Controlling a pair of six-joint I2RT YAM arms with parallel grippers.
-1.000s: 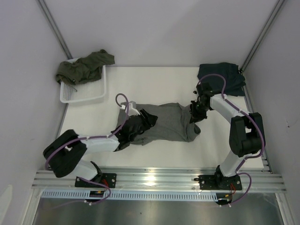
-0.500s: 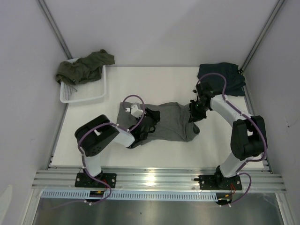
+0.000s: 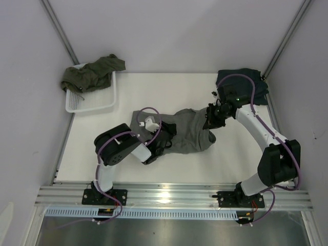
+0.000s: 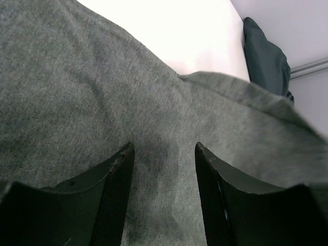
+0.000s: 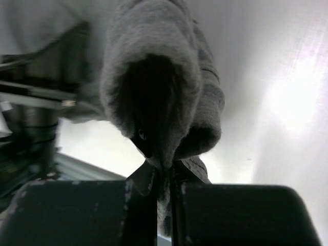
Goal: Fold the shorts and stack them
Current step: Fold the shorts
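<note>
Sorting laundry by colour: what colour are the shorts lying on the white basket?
Those shorts are olive green, clearest in the top external view.

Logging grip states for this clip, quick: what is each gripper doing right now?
Left gripper: open over the grey shorts, gripping nothing.
Right gripper: closed on a bunched edge of the grey shorts.

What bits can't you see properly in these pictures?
- Top view: the far part of the white basket is covered by the crumpled olive shorts.
- Right wrist view: everything left of the right hand is blurred, and the bunched grey shorts block the middle.
- Left wrist view: the lower end of the navy shorts sits behind a grey fold.
</note>
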